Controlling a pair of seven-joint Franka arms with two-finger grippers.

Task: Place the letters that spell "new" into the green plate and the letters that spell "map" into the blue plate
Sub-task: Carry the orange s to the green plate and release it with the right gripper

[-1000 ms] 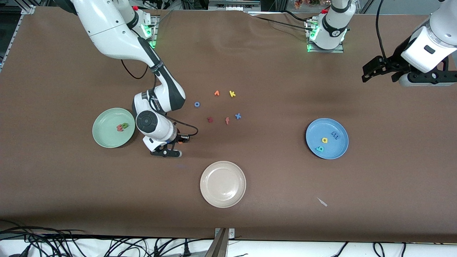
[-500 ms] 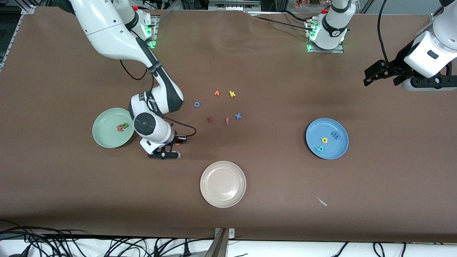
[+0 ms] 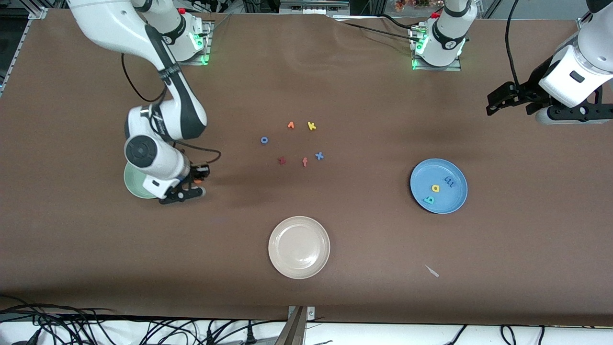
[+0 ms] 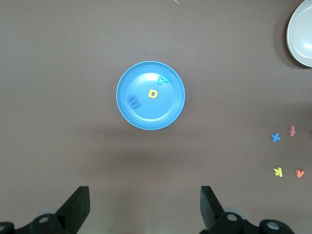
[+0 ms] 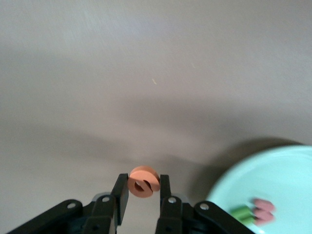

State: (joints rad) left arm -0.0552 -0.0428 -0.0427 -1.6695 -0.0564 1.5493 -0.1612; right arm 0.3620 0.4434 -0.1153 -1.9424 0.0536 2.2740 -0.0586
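Since a second ago the right gripper (image 3: 194,184) has swung over the green plate's (image 3: 131,184) rim, hiding most of it. Six spare letters (image 3: 292,143) lie mid-table.

Left wrist: open left gripper (image 4: 144,207), waiting; blue plate (image 4: 127,83) holds m, a, p.

Right wrist: jaws pinch orange "e" (image 5: 144,182); green "n" (image 5: 242,213), red "w" (image 5: 264,209) plated.

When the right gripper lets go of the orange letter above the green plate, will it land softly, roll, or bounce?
The orange "e", pinched in the right gripper, looks thick, small and foam-like, so it is probably light and lands softly. Its round outline suggests it might roll if it lands on edge. The green plate has a raised rim, which would likely keep it in.
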